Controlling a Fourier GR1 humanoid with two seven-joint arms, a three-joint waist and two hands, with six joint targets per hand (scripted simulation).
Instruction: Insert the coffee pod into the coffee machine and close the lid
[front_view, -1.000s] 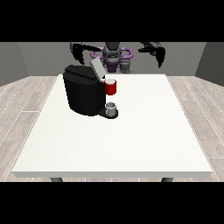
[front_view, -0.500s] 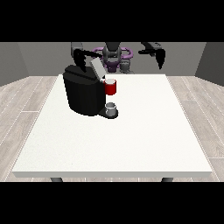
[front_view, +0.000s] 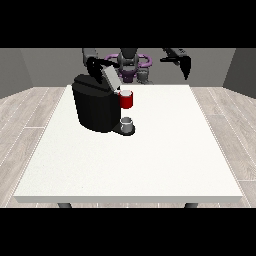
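1. A black coffee machine (front_view: 96, 107) stands on the white table (front_view: 150, 160), its grey lid (front_view: 111, 77) tilted up, with a red thing at the machine (front_view: 126, 100) on its front.
2. A small grey cup sits on the machine's base.
3. The hand at the view's left (front_view: 94, 67) is above the lid; whether it touches cannot be told.
4. The hand at the view's right (front_view: 185, 66) hangs raised, well apart, fingers pointing down, holding nothing.

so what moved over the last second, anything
The hand at the view's left came in from beside the robot toward the coffee machine and is now at its raised lid. The hand at the view's right, the red thing at the machine and a grey thing below it look unchanged.
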